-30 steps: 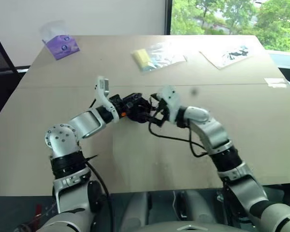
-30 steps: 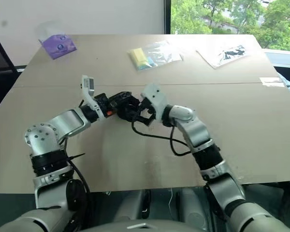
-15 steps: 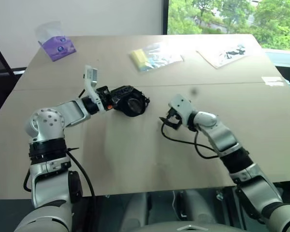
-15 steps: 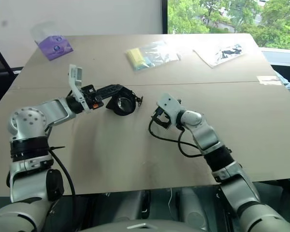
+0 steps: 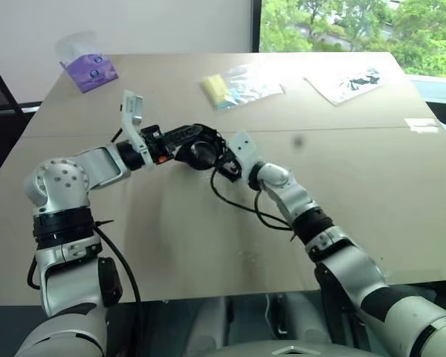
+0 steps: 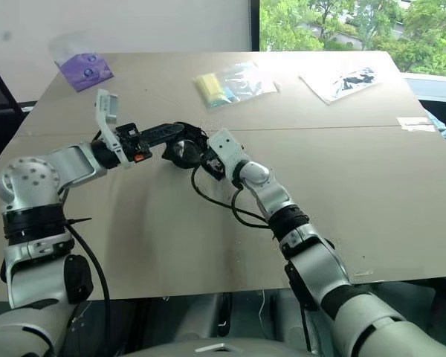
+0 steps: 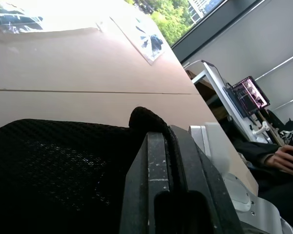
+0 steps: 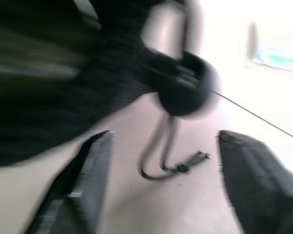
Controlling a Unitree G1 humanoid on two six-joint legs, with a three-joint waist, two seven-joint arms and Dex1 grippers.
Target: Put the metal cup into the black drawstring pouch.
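Observation:
My left gripper (image 5: 192, 134) is shut on the black drawstring pouch (image 5: 201, 152) and holds it above the table, left of centre. In the left wrist view its fingers (image 7: 156, 161) pinch the pouch's black mesh fabric (image 7: 49, 161). My right gripper (image 5: 220, 163) is right beside the pouch, pointing at it. In the right wrist view its jaws stand apart. The pouch's cord lock (image 8: 185, 90) and its thin drawstring (image 8: 165, 163) hang between the fingers (image 8: 88, 170), apart from them. The metal cup is hidden.
At the back of the wooden table (image 5: 372, 193) lie a purple tissue pack (image 5: 94, 71), a clear bag with a yellow item (image 5: 234, 86) and a printed sheet (image 5: 353, 82). A person's hand (image 7: 283, 158) rests beyond the table's right side.
Over the last half second my right gripper moved from the middle of the table back up and left to the pouch. Earlier the left gripper carried the pouch a little up and left.

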